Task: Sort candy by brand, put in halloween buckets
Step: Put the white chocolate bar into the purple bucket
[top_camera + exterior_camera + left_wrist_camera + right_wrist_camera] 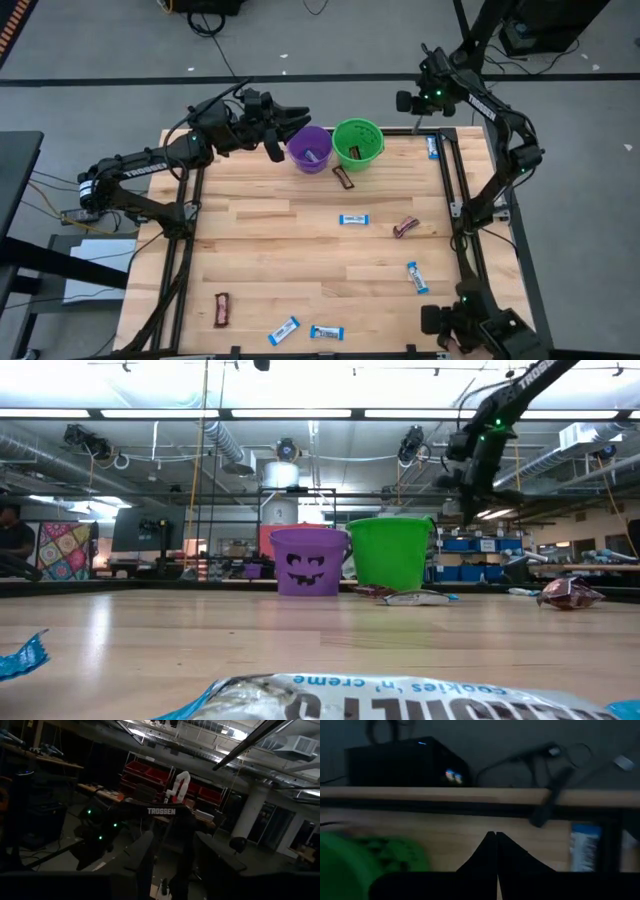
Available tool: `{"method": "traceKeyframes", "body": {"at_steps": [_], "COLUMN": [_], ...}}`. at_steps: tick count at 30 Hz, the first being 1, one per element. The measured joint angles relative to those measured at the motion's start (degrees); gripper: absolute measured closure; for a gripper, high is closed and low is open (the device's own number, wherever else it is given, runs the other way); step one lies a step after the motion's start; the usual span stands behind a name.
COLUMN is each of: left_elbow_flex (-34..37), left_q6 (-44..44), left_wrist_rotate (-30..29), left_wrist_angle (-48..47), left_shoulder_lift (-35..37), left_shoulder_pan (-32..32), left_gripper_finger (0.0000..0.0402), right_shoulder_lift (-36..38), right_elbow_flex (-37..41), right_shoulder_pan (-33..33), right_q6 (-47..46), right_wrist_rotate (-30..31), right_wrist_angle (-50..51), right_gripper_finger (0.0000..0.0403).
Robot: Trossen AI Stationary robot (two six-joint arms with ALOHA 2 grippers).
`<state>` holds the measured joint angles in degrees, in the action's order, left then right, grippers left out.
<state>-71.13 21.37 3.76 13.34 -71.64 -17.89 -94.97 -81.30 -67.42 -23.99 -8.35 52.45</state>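
Purple bucket [310,148] sits right by the left gripper [285,125], whose fingers are partly apart and hold nothing. Lift clear without bumping it. Right gripper [496,845] is pinched closed, empty, near the green bucket [358,143].

The table [300,250] was evenly lit from overhead; ceiling strip lights [300,412] glared, the nearest wrapper [370,700] blurred, wrist views dim.

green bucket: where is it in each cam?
High: green bucket at the table's far edge, right of the purple bucket.
Low: centre, right of the purple bucket.
Left wrist: not in it.
Right wrist: lower left corner.
Shared landmark: purple bucket.
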Motion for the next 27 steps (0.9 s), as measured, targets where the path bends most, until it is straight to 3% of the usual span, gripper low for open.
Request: {"method": "traceKeyframes", "body": {"at_steps": [6,11,19,27], "left_elbow_flex": [0.00,0.00,0.00,0.00], "left_q6": [-1.68,-1.47,0.31,1.81], "left_wrist_rotate": [-0.03,-0.03,-0.03,-0.05], "left_wrist_angle": [0.00,0.03,0.01,0.02], "left_shoulder_lift": [0.00,0.00,0.00,0.00], "left_shoulder_pan": [0.00,0.00,0.00,0.00], "left_gripper_finger": [0.0260,0.0260,0.0260,0.0260], "right_shoulder_lift": [1.95,-0.44,-0.71,1.14], "right_elbow_flex": [-0.02,1.39,13.52,26.11], "right_shoulder_pan": [2.80,1.62,-1.00,-1.73], "right_q6": [-2.97,-5.68,-8.77,-12.52], "right_wrist_rotate": [-0.66,0.60,0.87,-0.40], "right_wrist_angle": [-8.62,-8.60,-11.47,-21.31], "right_gripper_finger": [0.0400,0.0400,0.0400,0.0400]}}
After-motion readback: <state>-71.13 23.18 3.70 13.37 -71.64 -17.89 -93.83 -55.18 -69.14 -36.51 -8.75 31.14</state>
